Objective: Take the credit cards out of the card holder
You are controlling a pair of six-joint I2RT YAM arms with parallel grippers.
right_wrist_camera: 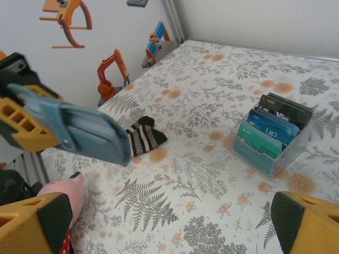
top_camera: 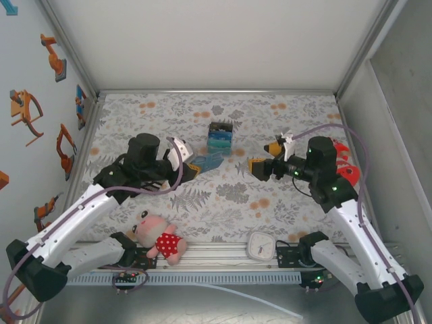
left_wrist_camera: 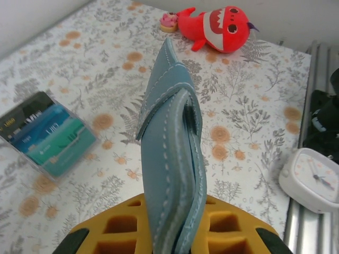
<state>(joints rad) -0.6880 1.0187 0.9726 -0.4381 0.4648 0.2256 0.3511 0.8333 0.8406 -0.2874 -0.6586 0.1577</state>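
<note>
Left end effector [top_camera: 193,169] is clamped on the wallet [top_camera: 210,160], held clear of the surface [top_camera: 283,115]; right end effector [top_camera: 264,158] is wide open, empty. Cards [right_wrist_camera: 267,129] stand in the clear box [right_wrist_camera: 262,159]. Hold the wallet steady; bring the right end effector squarely to its open edge

Floral table [top_camera: 223,196], card box [top_camera: 219,138] (clear), striped sock [right_wrist_camera: 144,136], red shark plush [left_wrist_camera: 217,26]

The card holder [left_wrist_camera: 172,159] was matt, smooth and leather-like, with pale stitching along its edges. The credit cards [right_wrist_camera: 270,124] were glossy printed plastic, held in a clear hard-plastic box [right_wrist_camera: 253,157]. The table cover [left_wrist_camera: 249,116] looked matt, a floral-printed sheet. The red toy [left_wrist_camera: 217,26] was soft plush; the clock [left_wrist_camera: 312,177], smooth white plastic.
</note>
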